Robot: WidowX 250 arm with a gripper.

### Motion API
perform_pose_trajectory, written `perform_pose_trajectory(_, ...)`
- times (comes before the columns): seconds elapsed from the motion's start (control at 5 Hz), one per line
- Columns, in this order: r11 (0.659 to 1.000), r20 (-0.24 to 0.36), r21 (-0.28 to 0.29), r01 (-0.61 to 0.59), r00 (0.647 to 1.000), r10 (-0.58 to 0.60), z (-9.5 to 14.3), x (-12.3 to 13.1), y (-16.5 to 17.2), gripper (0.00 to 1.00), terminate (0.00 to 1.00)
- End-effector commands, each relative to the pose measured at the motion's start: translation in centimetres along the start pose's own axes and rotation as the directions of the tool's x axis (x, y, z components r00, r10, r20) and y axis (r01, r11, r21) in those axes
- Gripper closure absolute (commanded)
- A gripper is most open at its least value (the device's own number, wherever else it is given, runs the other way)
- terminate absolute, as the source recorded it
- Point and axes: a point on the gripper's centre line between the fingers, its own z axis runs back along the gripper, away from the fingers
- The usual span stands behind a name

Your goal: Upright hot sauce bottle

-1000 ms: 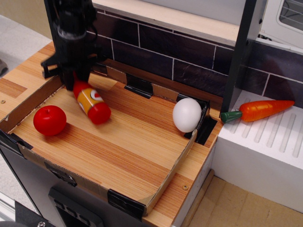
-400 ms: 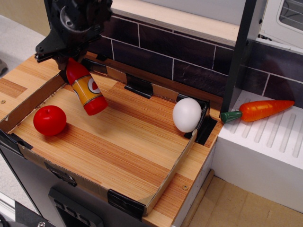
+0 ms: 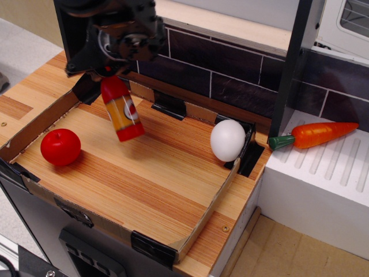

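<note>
- My claw, far left over the tray, pinches the hot sauce bottle by its neck.
- Step in hand: swinging the bottle toward vertical; it hangs tilted, base down and rightward, apparently clear of the wood.
- Next: finish the tilt, lower the base flat, then release.
- Bottle: red, yellow-orange label, white-and-red oval.

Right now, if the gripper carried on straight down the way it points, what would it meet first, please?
Probably the wooden tray floor: the gripper holds the small red plastic hot sauce bottle by its neck, base tilted down above bare wood, though depth is unclear.
</note>
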Motion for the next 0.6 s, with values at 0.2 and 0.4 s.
perform_pose_trajectory(0.2,0.981,0.300,-0.187,-0.052,0.948,0.108,3.8,-0.9,-1.9,1.00,0.00)
perform_pose_trajectory(0.4,0.977,0.379,-0.211,-0.024,0.920,0.104,3.8,-2.2,-2.0,1.00,0.00)
